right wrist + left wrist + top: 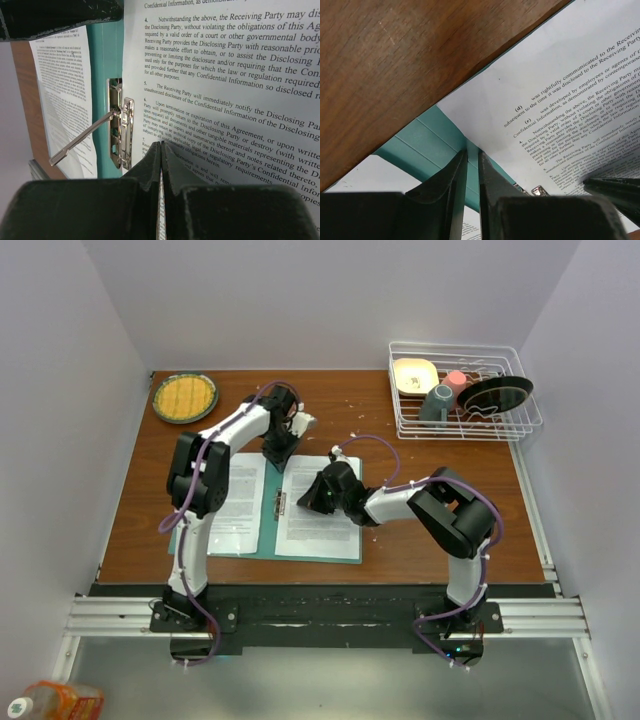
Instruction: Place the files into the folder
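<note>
On the brown wooden surface [420, 530] the teal folder [268, 510] lies open and flat. A printed sheet [238, 502] covers its left half and another sheet [322, 532] covers its right half. Between the files, on the teal spine, sits a metal clip [121, 125] with its thin lever [82, 145] tilted up.

The left tool [472, 155] is at the far end of the spine, next to the top corner of the right sheet. Its fingers [455, 190] have only a narrow slit between them with teal showing through, and I cannot tell whether they are pinching anything.

The right tool [161, 145] is pressed together, with its tip on the text of the right sheet just beside the clip. A pale sliver runs down the seam, but I cannot tell what it is.

A white wire dish rack [465, 425] holding dishes stands at the far right corner, and a woven yellow plate [184, 397] lies at the far left.
</note>
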Robot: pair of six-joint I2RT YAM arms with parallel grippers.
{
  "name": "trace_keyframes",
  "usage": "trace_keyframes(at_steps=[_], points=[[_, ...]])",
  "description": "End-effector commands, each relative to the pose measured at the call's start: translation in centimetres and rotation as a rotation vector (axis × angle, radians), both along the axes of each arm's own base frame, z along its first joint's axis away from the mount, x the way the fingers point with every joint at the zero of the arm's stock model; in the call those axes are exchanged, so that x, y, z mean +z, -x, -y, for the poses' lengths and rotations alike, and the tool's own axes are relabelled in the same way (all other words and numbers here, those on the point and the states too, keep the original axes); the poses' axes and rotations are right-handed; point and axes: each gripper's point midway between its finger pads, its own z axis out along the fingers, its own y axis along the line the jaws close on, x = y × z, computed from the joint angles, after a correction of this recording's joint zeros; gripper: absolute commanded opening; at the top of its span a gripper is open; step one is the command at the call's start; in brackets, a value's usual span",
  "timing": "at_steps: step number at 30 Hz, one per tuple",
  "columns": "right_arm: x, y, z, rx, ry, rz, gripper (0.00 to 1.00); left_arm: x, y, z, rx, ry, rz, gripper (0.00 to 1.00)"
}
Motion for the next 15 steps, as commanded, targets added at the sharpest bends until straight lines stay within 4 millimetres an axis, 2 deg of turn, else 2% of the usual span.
trace_keyframes(at_steps=[1,2,3,5,6,8,12,15], points=[[-11.9,7.5,11.8,-0.035,0.517,-0.313,0.00,1.0,0.4,0.6,-0.014,0.052,0.010,0.19],[-12.0,7.5,11.8,-0.036,0.518,-0.315,0.00,1.1,0.8,0.4,-0.016,0.050,0.011,0.18],[-12.0,7.5,11.8,-0.035,0.518,-0.314,0.00,2.3,0.9,0.4,-0.017,0.060,0.039,0.18],[-12.1,7.7,11.8,-0.033,0.518,-0.321,0.00,2.3,1.9,-0.2,-0.019,0.049,0.030,0.18],[-12.1,7.7,11.9,-0.036,0.518,-0.323,0.00,3.3,2.0,-0.2,-0.020,0.057,0.053,0.18],[-12.2,7.7,11.9,-0.037,0.518,-0.325,0.00,3.8,2.6,0.0,-0.028,0.070,0.051,0.18],[-12.2,7.7,11.9,-0.038,0.519,-0.326,0.00,5.1,3.2,1.2,-0.058,0.117,0.064,0.17],[-12.3,7.7,11.9,-0.040,0.519,-0.330,0.00,4.5,3.9,2.4,-0.091,0.151,0.052,0.17]])
